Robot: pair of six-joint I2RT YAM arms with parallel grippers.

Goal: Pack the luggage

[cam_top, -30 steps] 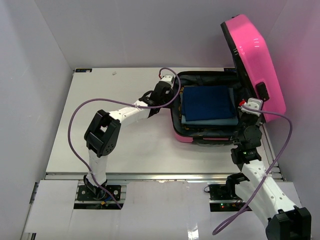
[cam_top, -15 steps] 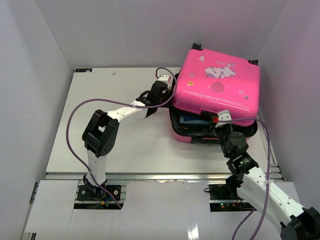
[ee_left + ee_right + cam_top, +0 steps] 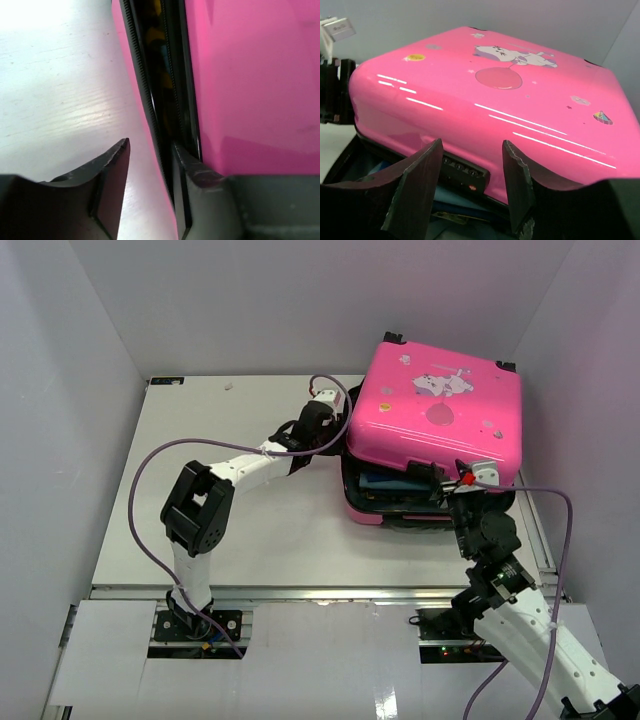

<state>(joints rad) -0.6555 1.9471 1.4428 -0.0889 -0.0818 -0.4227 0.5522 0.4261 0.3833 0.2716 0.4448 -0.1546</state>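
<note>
The lid (image 3: 435,405) of the luggage (image 3: 375,518) stood upright a second ago. Now it has swung down over the lower shell (image 3: 362,512). We judge the packing itself done and the closing begun. The lid sits tilted, though, with a dark gap open along the luggage's front edge, so it is not yet seated for zipping.

The luggage lies at the far right of the desk (image 3: 200,430). The right arm has drawn back from the lid, and the right tool (image 3: 471,150) now hovers just in front of the luggage. Its fingers are spread and nothing is between them. The left tool (image 3: 150,150) sits at the luggage's left side with its fingers also parted. One is against the black zipper trim (image 3: 150,90), the other is over the desk, and they clamp nothing.

A sliver of blue cloth (image 3: 385,480) shows through the front gap, below the small lock (image 3: 462,175) on the lid's edge.

The lid hides most of the contents, so we cannot tell whether anything is caught in the seam. The luggage's far side and hinge are out of sight, and in the left wrist view the inside of the gap is too dark to read.
</note>
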